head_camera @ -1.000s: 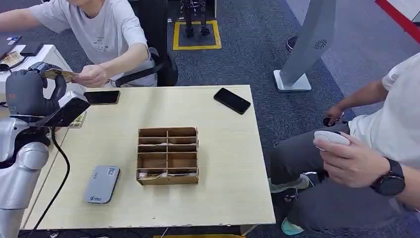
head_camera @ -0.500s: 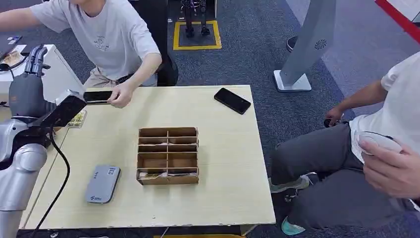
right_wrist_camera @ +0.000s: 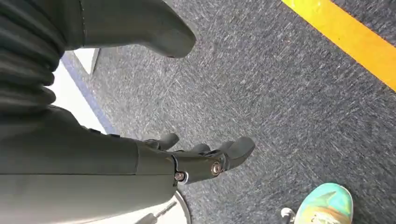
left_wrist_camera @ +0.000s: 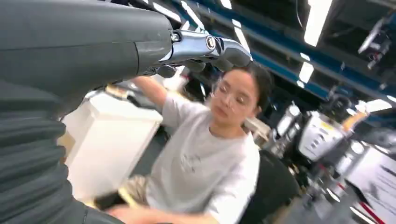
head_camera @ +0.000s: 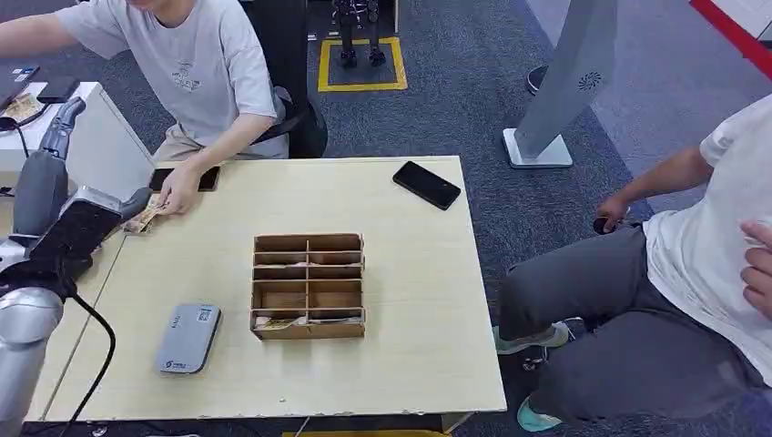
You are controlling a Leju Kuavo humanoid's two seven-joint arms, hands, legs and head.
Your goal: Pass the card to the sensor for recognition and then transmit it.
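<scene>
Head view: the left arm rises along the left edge of the wooden surface, its forearm angled up and away from the robot. The left hand is raised beyond the surface's far-left corner, its fingers stretched out straight, pointing up and away, with nothing between them. The card lies flat on the far-left part of the surface, just beside the robot's wrist; its long axis runs diagonally, from the left edge towards the far side, and the hand of the person in the grey T-shirt rests on its far end. A dark phone lies just beyond that hand. The grey card sensor lies near the robot's side on the left, its long axis running roughly near to far. A compartmented wooden box stands in the middle, with cards in its nearest row, and a black phone lies at the far right. A second person sits to the right, off the surface.

Left wrist view: the left hand's fingers extend straight out together, holding nothing, towards the seated person in the grey T-shirt; the picture is blurred.

Right wrist view: the right hand hangs above grey carpet, its fingers loosely curved and apart with the thumb well clear of them, holding nothing. A yellow floor stripe crosses one corner, and a teal shoe shows at the edge.
</scene>
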